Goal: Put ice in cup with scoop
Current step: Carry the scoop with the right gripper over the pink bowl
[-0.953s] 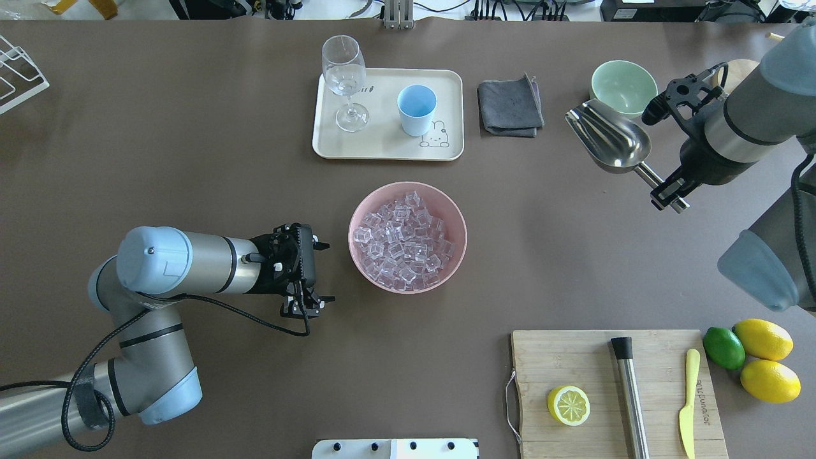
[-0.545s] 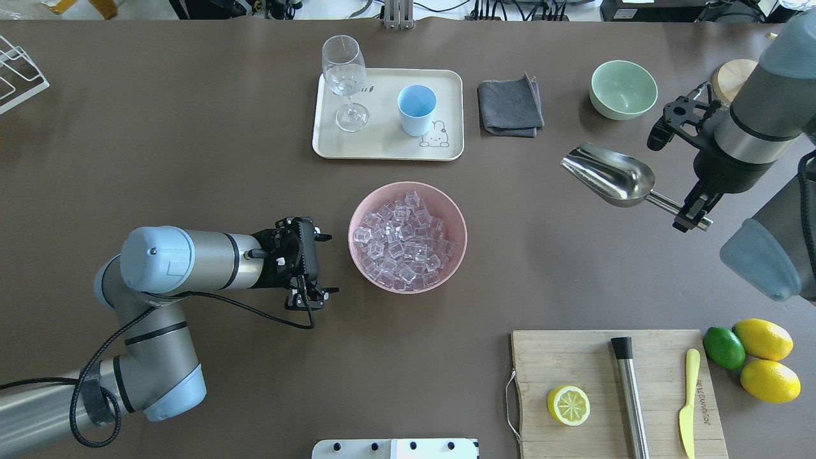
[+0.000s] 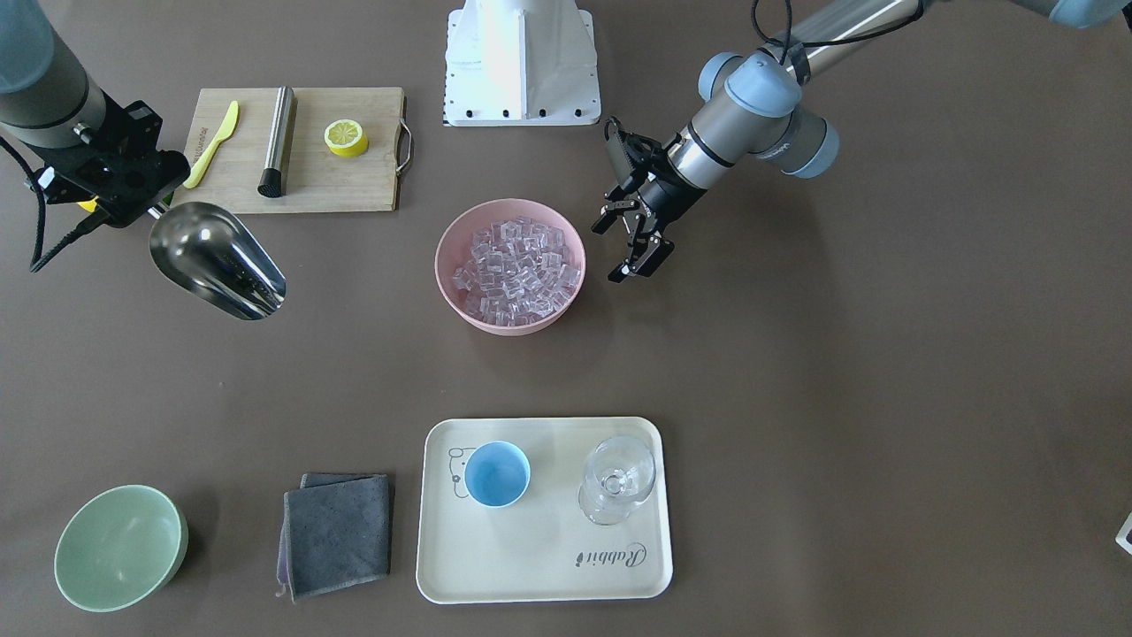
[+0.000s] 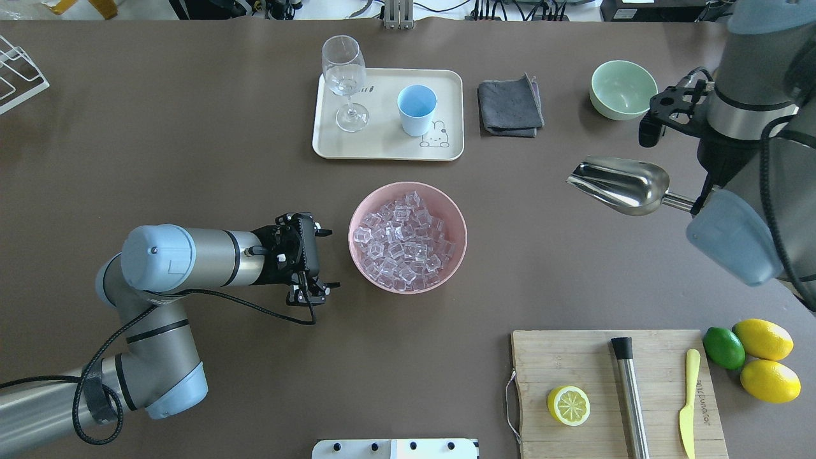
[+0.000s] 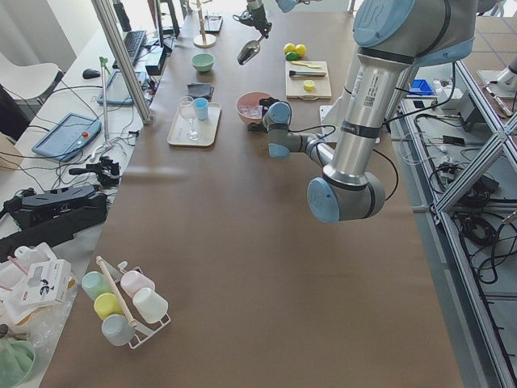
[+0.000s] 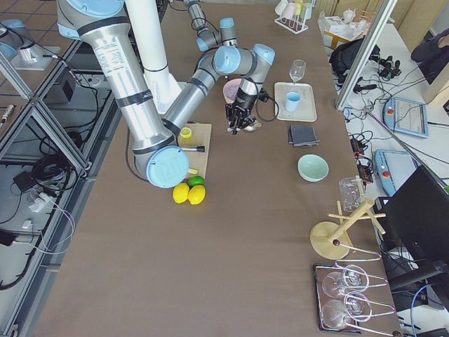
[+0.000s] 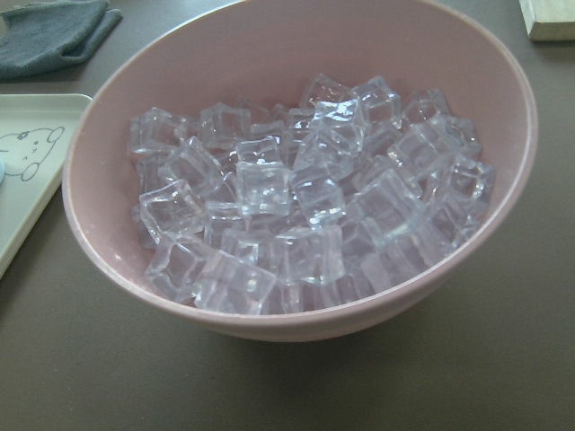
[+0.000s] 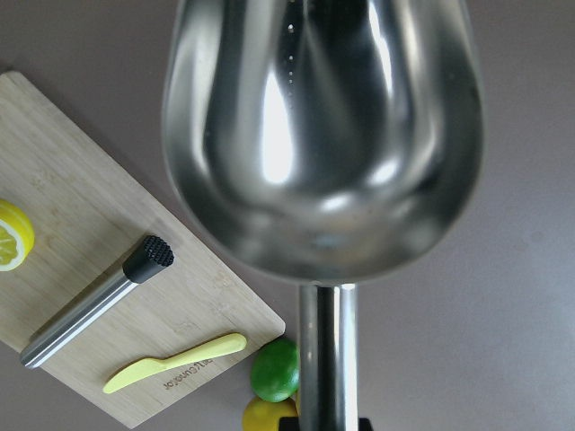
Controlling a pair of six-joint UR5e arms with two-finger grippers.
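Overhead exterior: holding the scoop (image 4: pixel 621 183) aloft, right of the ice (image 4: pixel 403 240).
Clamping right fingers (image 3: pixel 133 196) on its handle, hidden overhead, showing front-facing; spreading left fingers (image 3: pixel 638 257) empty beside the ice's pink bowl (image 4: pixel 361 210); leaving open bench (image 4: pixel 542 255) toward the cup (image 4: pixel 417 108) on its tray (image 4: pixel 382 150).

I see clear, glassy ice (image 4: pixel 405 242) in a pink bowl (image 4: pixel 458 223); a light-blue cup (image 4: pixel 416 111) on a cream tray (image 4: pixel 382 137) printed with a rabbit; the scoop (image 4: pixel 621 182) is shiny steel; the table (image 4: pixel 191 159) is brown.

Mirror-polished steel scoop (image 4: pixel 621 183); glassy ice (image 4: pixel 403 241)
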